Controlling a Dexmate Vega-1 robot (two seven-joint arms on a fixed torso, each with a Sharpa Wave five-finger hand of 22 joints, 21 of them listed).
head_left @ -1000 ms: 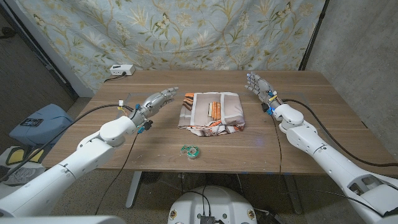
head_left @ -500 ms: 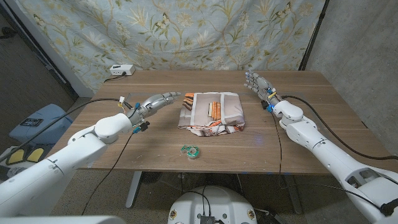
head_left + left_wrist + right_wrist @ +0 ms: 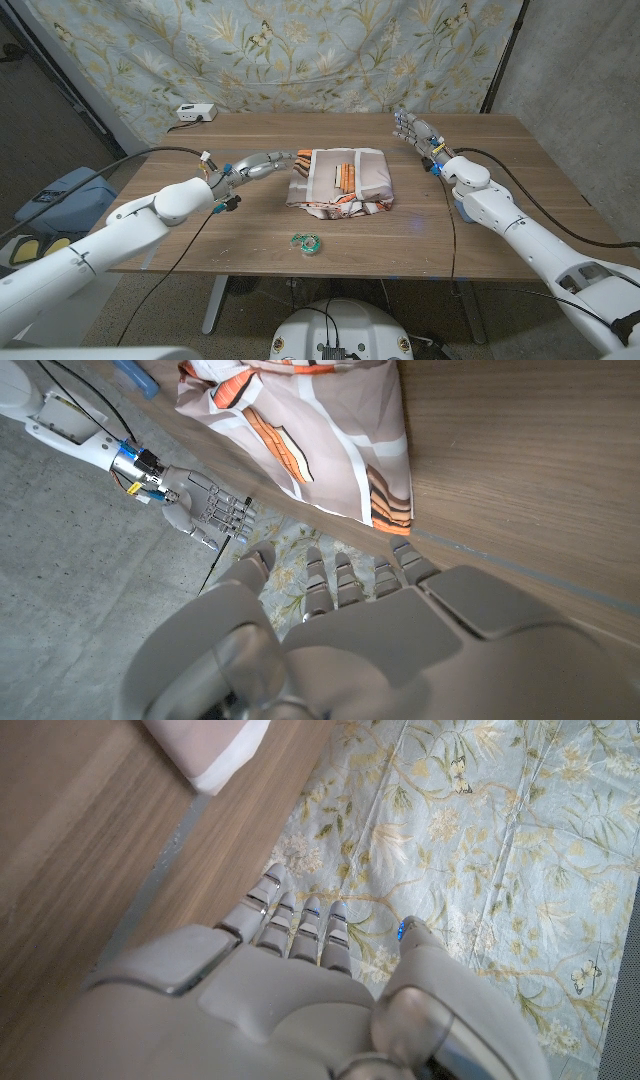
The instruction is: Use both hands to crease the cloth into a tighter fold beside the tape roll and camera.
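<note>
A folded cloth (image 3: 340, 180) with beige, white and orange stripes lies at the middle of the wooden table (image 3: 500, 200). Its striped corner (image 3: 330, 440) shows in the left wrist view. My left hand (image 3: 255, 164) reaches toward the cloth's left edge with fingers stretched out, holding nothing, fingertips just short of the fabric. My right hand (image 3: 415, 133) hovers open above the table, to the right of and behind the cloth; it appears as well in the left wrist view (image 3: 205, 510). A green tape roll (image 3: 306, 243) lies near the front edge, in front of the cloth.
A small white box (image 3: 194, 114) sits at the table's far left corner. A flowered curtain (image 3: 300, 50) hangs behind the table. A blue object (image 3: 60, 195) stands on the floor at the left.
My left hand has moved right, closing on the cloth's left edge. My right hand has shifted slightly back and to the left.
</note>
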